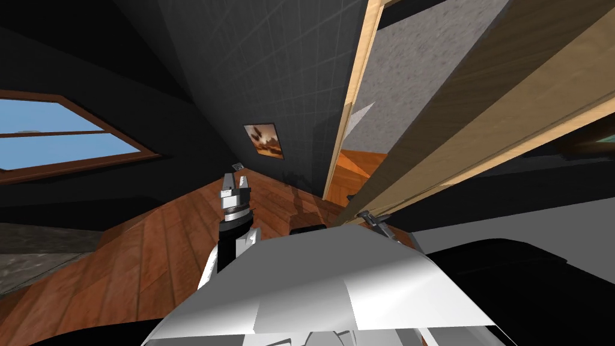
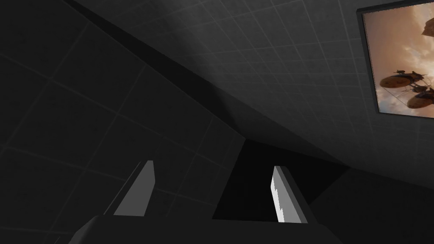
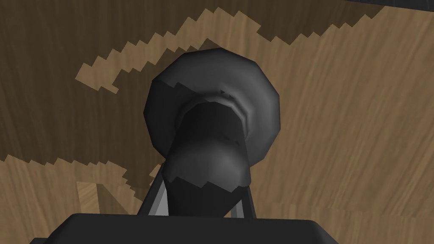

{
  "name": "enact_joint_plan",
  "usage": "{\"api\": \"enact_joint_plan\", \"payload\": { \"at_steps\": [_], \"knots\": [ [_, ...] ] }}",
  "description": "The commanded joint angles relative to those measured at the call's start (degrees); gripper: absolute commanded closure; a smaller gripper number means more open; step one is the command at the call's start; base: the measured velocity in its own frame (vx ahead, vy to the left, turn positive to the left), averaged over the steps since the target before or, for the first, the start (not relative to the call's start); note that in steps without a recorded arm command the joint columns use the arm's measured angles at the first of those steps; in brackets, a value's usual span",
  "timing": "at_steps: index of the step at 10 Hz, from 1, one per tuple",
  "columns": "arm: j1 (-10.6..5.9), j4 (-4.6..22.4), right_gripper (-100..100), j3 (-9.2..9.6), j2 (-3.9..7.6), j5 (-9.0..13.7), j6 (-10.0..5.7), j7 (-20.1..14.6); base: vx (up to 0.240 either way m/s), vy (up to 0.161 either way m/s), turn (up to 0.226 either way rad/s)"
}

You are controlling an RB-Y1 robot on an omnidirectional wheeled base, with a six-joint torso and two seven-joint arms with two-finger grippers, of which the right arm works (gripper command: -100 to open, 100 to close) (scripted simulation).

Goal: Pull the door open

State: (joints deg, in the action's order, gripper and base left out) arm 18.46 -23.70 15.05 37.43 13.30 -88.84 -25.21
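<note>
Two dark grey tiled walls [image 1: 270, 60] meet ahead of the left claw. A brown-framed window [image 1: 60, 135] showing blue sky lies well off to that claw's outer side. A small framed picture [image 1: 264, 140] hangs on the wall just beyond the claw. A reddish wood plank floor [image 1: 150, 252] runs beneath both claws. Beyond the right claw stands a pale wood door frame [image 1: 354, 96]. The light brown wooden door [image 3: 339, 148] stands ajar beside it, its leaf slanting across above that claw. Through the gap between frame and leaf show a speckled grey wall and an orange-brown floor.

The left arm is raised in front of the chest with its forearm upright. The left claw [image 1: 235, 187] points up and forward, apart from everything. Its two fingers [image 2: 135, 195] are spread wide with nothing between them.

The right arm reaches forward and to the right, up to the door's face. The right claw [image 3: 202, 190] is at the dark round door knob [image 3: 212, 127]. The knob juts from a dark circular plate on the door, straight in front of the claw's body. The claw is narrowed onto the knob, with one light grey finger [image 3: 156, 199] pressing each side of its bulb. Patchy shadow lies over the wood around the plate.
</note>
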Motion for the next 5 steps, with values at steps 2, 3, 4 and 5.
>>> {"api": "enact_joint_plan", "payload": {
  "at_steps": [2, 3, 4, 5],
  "knots": [
    [-1.03, 0.9, 100, 0.16, 0.18, -0.2, -0.06, -0.3, -0.242, -0.04, 0.174],
    [-1.32, 1.0, 100, 0.21, 0.25, -0.3, 0.05, -0.3, -0.202, -0.063, 0.098],
    [-1.63, 1.0, 100, 0.27, 0.34, -0.4, 0.17, -0.4, -0.192, -0.052, 0.13],
    [-1.94, 1.1, 100, 0.33, 0.42, -0.5, 0.29, -0.5, -0.219, -0.062, 0.129]
  ]
}}
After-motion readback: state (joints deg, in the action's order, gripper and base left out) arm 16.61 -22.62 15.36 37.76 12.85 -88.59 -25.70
